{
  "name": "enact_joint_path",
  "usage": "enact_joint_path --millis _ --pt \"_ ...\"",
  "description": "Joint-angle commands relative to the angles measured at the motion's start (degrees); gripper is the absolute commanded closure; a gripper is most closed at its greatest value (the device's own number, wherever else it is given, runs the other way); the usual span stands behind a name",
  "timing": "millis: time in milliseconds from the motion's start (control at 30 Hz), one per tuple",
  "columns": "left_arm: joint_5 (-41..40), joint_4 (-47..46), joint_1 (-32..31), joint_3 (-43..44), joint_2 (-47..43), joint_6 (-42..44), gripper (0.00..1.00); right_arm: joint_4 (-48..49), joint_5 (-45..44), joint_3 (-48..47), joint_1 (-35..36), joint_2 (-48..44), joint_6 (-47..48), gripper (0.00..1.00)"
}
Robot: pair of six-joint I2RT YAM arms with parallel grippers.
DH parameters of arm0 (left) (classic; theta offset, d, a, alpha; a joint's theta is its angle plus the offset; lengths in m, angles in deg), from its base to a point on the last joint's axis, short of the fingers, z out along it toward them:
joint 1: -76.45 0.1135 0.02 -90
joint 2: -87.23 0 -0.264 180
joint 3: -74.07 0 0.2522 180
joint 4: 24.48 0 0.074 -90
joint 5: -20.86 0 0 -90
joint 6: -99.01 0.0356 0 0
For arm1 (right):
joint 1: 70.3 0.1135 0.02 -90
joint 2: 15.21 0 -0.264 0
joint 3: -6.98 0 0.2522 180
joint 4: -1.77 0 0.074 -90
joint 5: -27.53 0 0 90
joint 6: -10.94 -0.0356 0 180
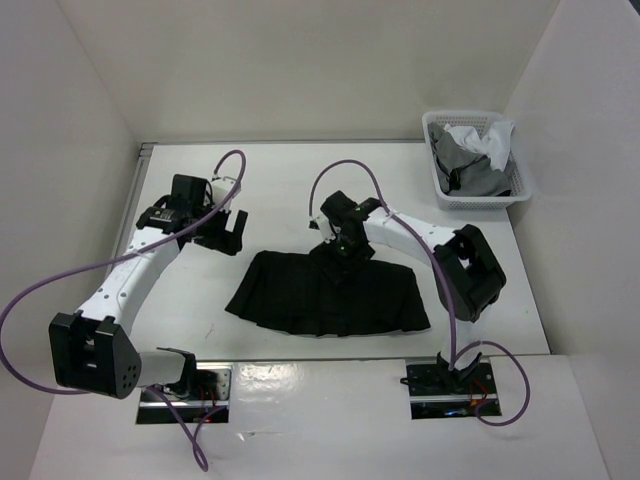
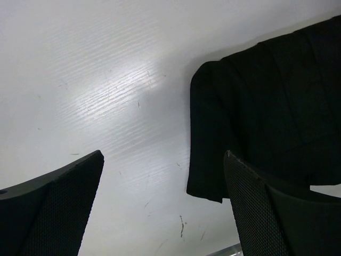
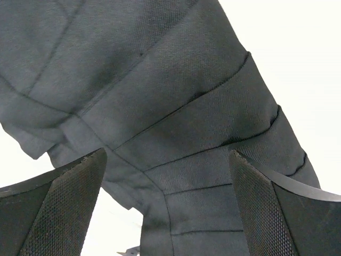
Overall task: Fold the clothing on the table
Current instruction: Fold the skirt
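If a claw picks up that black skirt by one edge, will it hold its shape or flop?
Probably flop: the black skirt lies flat in soft pleats, so the free part should hang. It looks thin, likely light. Its matte weave seems unlikely to slip.

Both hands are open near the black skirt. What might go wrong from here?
1. The right hand hangs open over the layered pleats of the skirt. If it closes there, it may pinch only one pleat and bunch the cloth.
2. The left hand is open mostly over bare table, beside the skirt's edge. It may miss the corner, so the fold would come out askew.
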Motion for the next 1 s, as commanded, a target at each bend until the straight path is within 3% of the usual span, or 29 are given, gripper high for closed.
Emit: enact_joint_path --millis 0,167,300,467,733,967 --pt "-1.90 -2.03 0.51 -0.47 -0.10 -2.05 0.01 2.61 -2.79 2.34 -0.11 1.37 -2.55 0.01" --pt "-2.52 -2.03 0.51 -0.47 -0.10 -2.05 0.01 2.61 -0.35 2.36 -0.73 6.99 -2.56 0.01" --pt "-3.14 -2.03 0.51 -0.47 -0.10 -2.58 0.01 1.30 2.30 -2.37 -0.73 16.47 -2.03 0.01" --pt "-3.14 -2.56 0.51 -1.00 -0.10 -3.11 0.01 1.91 1.25 -8.09 -1.26 21.59 -2.03 0.01" --pt "-3.66 -2.56 0.51 -1.00 -1.16 -3.11 0.01 1.30 -5.34 -23.56 -1.26 27.12 1.83 0.01" --pt "-3.66 -2.56 0.51 -1.00 -1.68 -3.11 0.01 -0.98 -5.87 -37.17 -1.78 34.24 5.70 0.01"
